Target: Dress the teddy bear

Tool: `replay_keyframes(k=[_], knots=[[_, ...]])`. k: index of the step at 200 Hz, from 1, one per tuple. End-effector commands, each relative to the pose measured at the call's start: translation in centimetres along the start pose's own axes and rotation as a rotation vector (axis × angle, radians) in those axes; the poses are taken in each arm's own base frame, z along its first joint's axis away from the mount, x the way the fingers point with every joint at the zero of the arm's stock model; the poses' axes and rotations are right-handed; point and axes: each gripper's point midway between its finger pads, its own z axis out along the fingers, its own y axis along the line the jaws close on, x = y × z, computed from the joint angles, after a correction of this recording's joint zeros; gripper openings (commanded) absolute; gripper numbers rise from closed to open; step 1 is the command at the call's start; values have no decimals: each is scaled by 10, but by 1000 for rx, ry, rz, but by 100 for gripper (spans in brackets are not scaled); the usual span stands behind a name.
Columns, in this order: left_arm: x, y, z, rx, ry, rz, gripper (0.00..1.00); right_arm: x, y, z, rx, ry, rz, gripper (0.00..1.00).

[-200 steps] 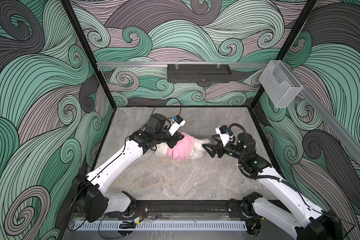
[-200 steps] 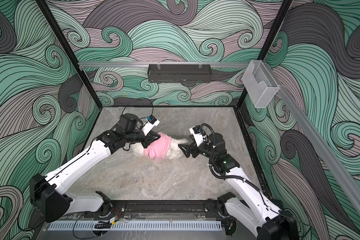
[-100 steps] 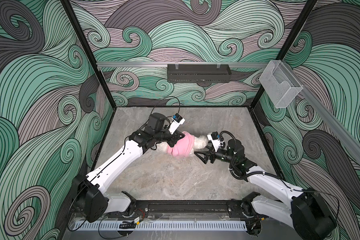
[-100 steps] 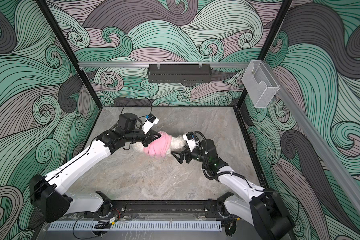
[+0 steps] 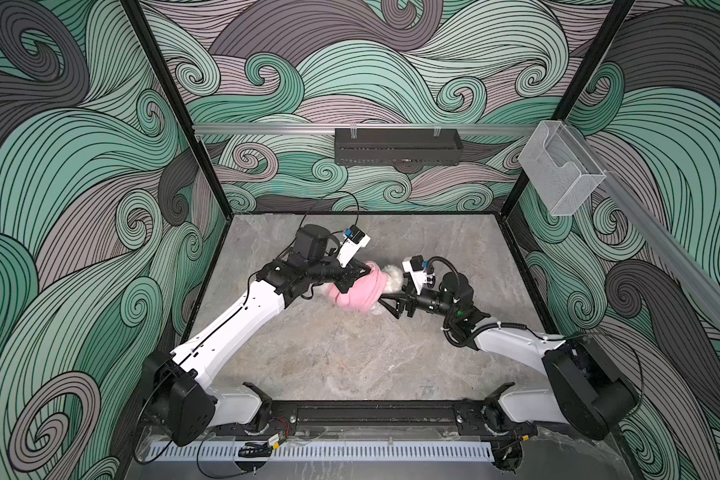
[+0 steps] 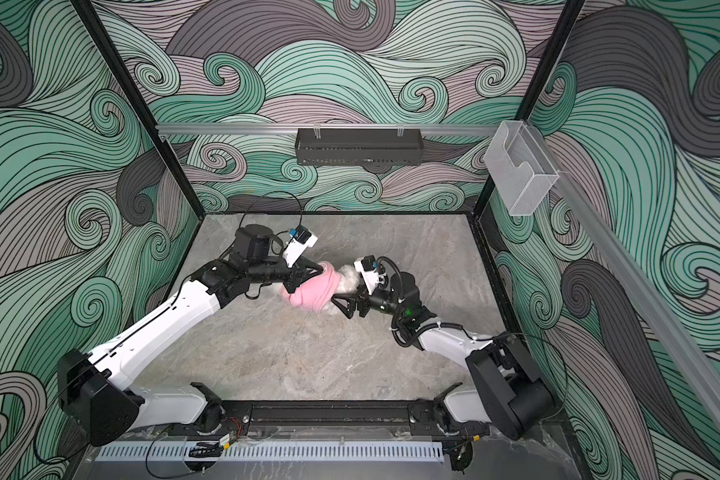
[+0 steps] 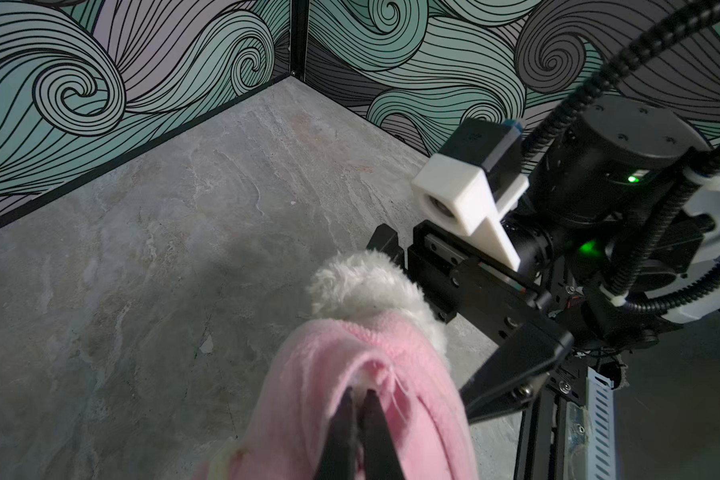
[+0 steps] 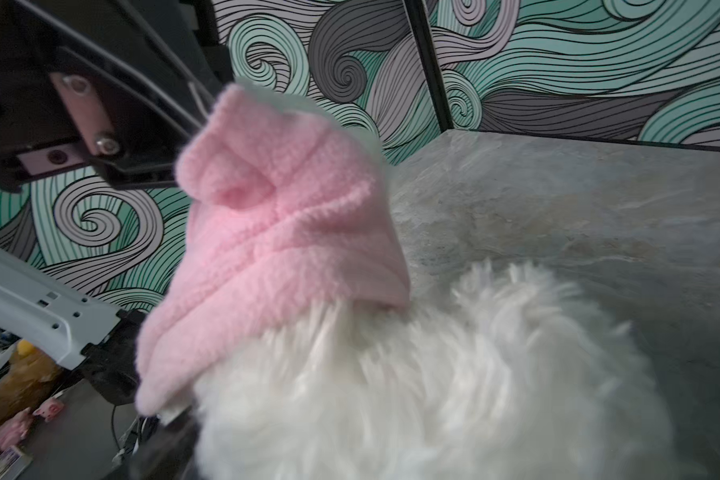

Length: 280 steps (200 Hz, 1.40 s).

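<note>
The teddy bear (image 5: 393,281) hangs above the bench (image 5: 350,357) between both arms, partly covered by the pink shirt (image 5: 359,292). Left end effector (image 7: 360,401) pinches the shirt fabric. Right end effector (image 5: 386,304) stands spread, just beside the bear

The teddy bear (image 5: 393,277) hangs above the counter (image 5: 350,357), over the counter's back half near its middle. It is small, fluffy and white. A pink fleece shirt (image 5: 360,293) covers most of it, bunched and wrinkled; in my right wrist view white fur sticks out from under the hem.
</note>
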Motion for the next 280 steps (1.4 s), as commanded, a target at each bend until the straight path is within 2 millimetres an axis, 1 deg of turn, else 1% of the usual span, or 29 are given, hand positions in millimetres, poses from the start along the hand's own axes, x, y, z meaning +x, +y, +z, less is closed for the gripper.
replay_keyframes(k=[1, 22, 49, 64, 77, 83, 93, 105, 122, 138, 146, 152, 159, 167, 181, 193, 204, 214, 220, 234, 252, 280], knots=[[-26, -12, -7, 49, -69, 25, 0, -43, 33, 5, -132, -115, -113, 99], [-25, -11, -5, 44, -67, 18, 0, -52, 42, 7, -181, -139, -124, 97], [-25, -14, -2, 50, -68, 8, 0, -57, 43, 12, -196, -143, -130, 94], [-25, -18, 0, 63, -68, 8, 0, -61, 45, 15, -208, -145, -136, 88], [-23, -22, 1, 71, -62, 7, 0, -63, 46, 16, -215, -146, -141, 80], [-22, -23, 2, 74, -62, 7, 0, -64, 46, 16, -214, -147, -147, 75], [-20, -23, 1, 72, -60, 6, 0, -64, 45, 15, -208, -141, -159, 64], [-19, -22, 0, 58, -59, 15, 0, -61, 42, 14, -193, -123, -173, 44], [-17, -22, -5, 42, -55, 31, 0, -53, 32, 8, -154, -93, -208, 21], [-11, -20, -11, 17, -35, 59, 0, -44, 22, 1, -123, -54, -266, 0], [-7, -18, -16, -12, -21, 70, 0, -40, 20, -2, -116, -25, -316, 0], [-4, -16, -18, -29, -10, 88, 1, -32, 17, -3, -112, 16, -341, 0], [-1, -16, -23, -42, -1, 118, 9, -27, 17, -5, -119, 55, -383, 0], [2, -16, -28, -51, 7, 158, 22, -19, 14, -7, -117, 97, -411, 0], [5, -19, -38, -62, 18, 229, 34, -12, 14, -10, -118, 135, -474, 0], [7, -25, -47, -54, 24, 285, 38, -7, 13, -12, -114, 147, -522, 0], [8, -36, -54, -15, 18, 337, 39, -2, 10, -12, -107, 168, -557, 0], [10, -44, -59, 15, 17, 381, 39, 2, 8, -13, -107, 188, -584, 0], [11, -45, -61, 18, 20, 406, 37, 3, 9, -13, -110, 192, -597, 0], [16, -42, -62, 6, 51, 461, 26, 4, 11, -14, -120, 193, -622, 0], [23, -44, -57, 43, 106, 501, 13, 5, 13, -13, -133, 197, -642, 0], [29, -48, -41, 110, 130, 556, 9, 10, 21, -10, -166, 194, -652, 0]])
